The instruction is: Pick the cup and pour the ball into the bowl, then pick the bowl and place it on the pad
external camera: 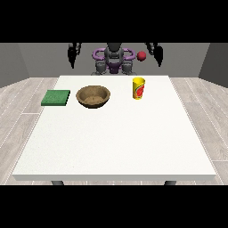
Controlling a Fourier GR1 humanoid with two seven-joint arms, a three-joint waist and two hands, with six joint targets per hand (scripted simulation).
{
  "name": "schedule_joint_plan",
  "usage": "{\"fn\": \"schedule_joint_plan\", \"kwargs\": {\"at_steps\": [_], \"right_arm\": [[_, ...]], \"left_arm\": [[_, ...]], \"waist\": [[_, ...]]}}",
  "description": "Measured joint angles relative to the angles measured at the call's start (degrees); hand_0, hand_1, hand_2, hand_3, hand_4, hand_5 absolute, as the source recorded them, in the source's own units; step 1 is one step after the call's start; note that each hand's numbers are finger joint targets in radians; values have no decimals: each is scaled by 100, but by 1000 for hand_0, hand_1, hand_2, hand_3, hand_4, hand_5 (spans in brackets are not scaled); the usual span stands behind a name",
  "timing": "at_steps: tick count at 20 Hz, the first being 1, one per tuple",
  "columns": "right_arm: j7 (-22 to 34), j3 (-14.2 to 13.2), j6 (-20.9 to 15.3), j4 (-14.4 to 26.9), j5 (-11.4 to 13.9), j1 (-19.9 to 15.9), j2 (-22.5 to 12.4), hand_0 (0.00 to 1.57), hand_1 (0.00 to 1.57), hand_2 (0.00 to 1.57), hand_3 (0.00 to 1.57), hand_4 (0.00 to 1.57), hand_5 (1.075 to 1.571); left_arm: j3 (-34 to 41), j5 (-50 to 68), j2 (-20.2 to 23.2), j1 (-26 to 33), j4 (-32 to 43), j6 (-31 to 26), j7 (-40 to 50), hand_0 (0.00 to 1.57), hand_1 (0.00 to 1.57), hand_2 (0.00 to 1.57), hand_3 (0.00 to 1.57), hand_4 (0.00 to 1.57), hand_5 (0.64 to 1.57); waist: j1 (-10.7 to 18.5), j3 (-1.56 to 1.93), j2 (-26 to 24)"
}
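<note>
Standing upright at the table's (111, 147) one o'clock, the yellow cup (139, 88) looks light and stiff; its sides suit a grasp. Bowl (93, 96) sits at eleven, pad (56, 97) at ten. A red ball (141, 55) hangs above. Whether either raised hand (156, 51) (73, 52) is curled, I cannot tell.

The two black hands, one (73, 53) up left of the brown wooden bowl (93, 96) and one (155, 52) up right of it, are too small to show how their fingers lie. The inside of the yellow cup with a red mark (139, 88), right of the bowl, is hidden by its wall. The white table's (116, 142) legs are almost wholly hidden under its top.
</note>
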Motion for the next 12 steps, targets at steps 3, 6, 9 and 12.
{"fn": "schedule_joint_plan", "kwargs": {"at_steps": [3,6,9,12], "right_arm": [[162,-33,10,-204,-19,-29,-91,0,0,0,0,875,1533],[378,-74,15,-385,-50,-51,-179,0,0,0,0,875,1533],[1032,-149,-128,-631,-384,162,20,0,0,0,0,860,1530],[1787,-191,-297,-1017,-600,225,84,0,0,0,0,856,1531]], "left_arm": [[31,25,85,-34,-200,-17,165,0,0,0,0,664,1566],[59,73,155,-59,-374,-40,384,0,0,0,0,664,1566],[-68,470,-206,106,-647,19,1139,0,0,0,0,634,1564],[-212,655,-418,235,-1020,179,1884,0,0,0,0,618,1564]], "waist": [[3,16,-532],[-7,21,-1000],[-143,43,-1617],[-196,54,-1973]]}}
